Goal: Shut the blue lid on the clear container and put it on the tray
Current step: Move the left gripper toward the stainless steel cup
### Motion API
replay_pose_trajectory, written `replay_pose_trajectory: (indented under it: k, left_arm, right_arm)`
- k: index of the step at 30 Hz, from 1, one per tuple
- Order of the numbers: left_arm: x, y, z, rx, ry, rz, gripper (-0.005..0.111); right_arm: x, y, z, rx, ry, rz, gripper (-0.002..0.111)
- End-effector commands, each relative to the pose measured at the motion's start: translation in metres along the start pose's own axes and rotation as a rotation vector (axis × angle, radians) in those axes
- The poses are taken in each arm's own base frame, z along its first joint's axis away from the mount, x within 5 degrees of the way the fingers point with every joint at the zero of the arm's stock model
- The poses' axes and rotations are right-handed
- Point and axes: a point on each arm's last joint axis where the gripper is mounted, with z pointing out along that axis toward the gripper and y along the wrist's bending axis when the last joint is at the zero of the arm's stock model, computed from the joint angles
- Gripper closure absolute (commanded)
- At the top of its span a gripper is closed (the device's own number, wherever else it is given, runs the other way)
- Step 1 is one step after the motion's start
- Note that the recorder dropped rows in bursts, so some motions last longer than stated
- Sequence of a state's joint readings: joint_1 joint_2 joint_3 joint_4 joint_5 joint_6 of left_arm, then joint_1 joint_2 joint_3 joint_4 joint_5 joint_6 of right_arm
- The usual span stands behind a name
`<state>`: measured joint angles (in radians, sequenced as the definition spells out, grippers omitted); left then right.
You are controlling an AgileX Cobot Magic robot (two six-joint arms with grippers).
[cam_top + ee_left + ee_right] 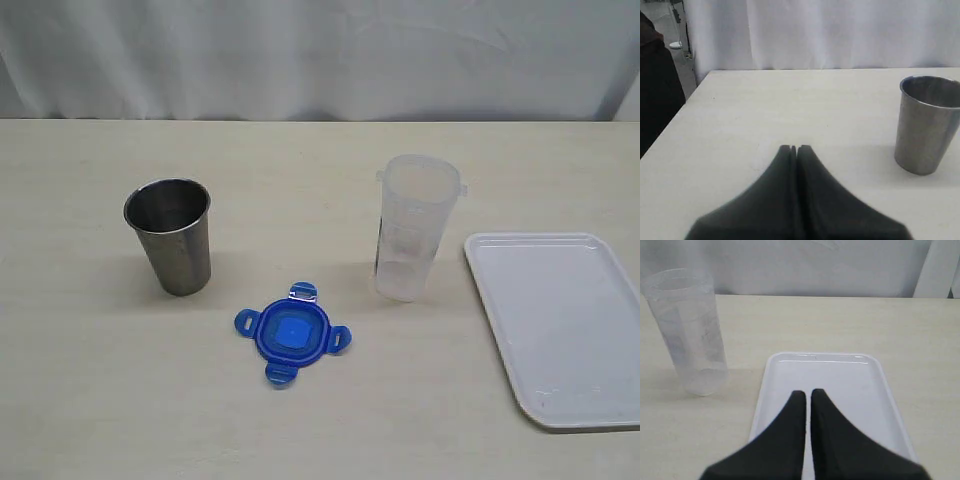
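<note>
The blue lid (293,333) lies flat on the table near the front middle, its four tabs spread out. The clear container (415,227) stands upright and uncovered to its right, also in the right wrist view as the clear container (690,330). The white tray (565,320) lies at the right edge, bare. My left gripper (793,147) is shut with nothing in it, above bare table. My right gripper (805,392) is shut and empty over the near end of the tray (875,390). Neither gripper shows in the exterior view.
A grey steel cup (172,235) stands upright at the left, seen also in the left wrist view as the steel cup (925,125). A white curtain (320,55) hangs behind the table. The table's left edge (675,117) borders a dark object.
</note>
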<state>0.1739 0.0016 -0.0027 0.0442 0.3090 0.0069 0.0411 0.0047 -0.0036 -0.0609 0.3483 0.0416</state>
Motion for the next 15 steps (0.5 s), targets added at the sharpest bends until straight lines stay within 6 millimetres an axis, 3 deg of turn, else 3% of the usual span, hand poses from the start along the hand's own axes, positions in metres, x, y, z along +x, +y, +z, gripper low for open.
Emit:
replay_pose_trajectory:
  k: [1,11,15]
  left_arm:
    - [-0.012,0.0,-0.001,-0.001,-0.136,0.003,0.107]
    - [-0.047,0.0,-0.013,0.002,-0.547,-0.023,0.107]
    - [-0.06,0.0,-0.023,0.084,-0.728,-0.224,0.107]
  right_arm:
    - [0.001,0.0,0.0,0.003,-0.005,0.003,0.104]
    - [0.001,0.0,0.0,0.003,-0.005,0.003,0.104]
    - [0.001,0.0,0.0,0.003,-0.005,0.003,0.104]
